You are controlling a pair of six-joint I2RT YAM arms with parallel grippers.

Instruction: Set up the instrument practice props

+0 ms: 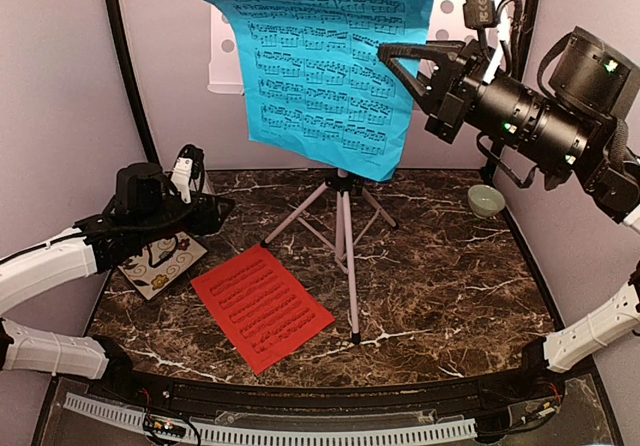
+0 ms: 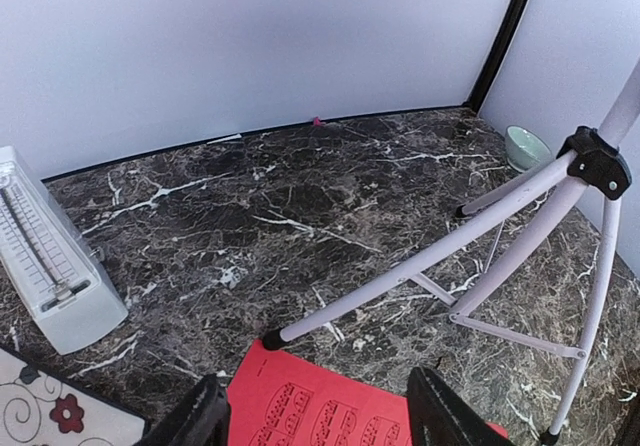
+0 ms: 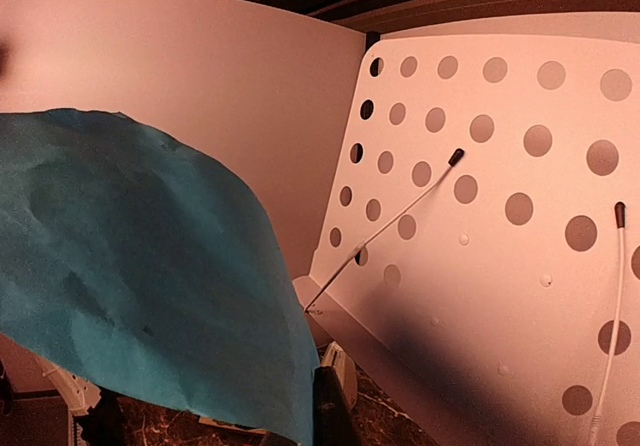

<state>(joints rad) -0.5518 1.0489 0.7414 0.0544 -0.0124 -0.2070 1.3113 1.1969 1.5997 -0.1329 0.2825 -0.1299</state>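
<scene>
Seemingly light and floppy, the blue sheet (image 1: 310,66) droops from its right edge, pinched between the closed right fingers (image 1: 400,50); the left fingers (image 2: 195,421) stand apart, empty.

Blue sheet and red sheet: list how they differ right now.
The blue sheet hangs curled in the air, pinched by the right gripper before the music stand; the red sheet lies flat on the table, untouched. Blue sits high, red low by the stand's legs. Both carry printed music.
</scene>
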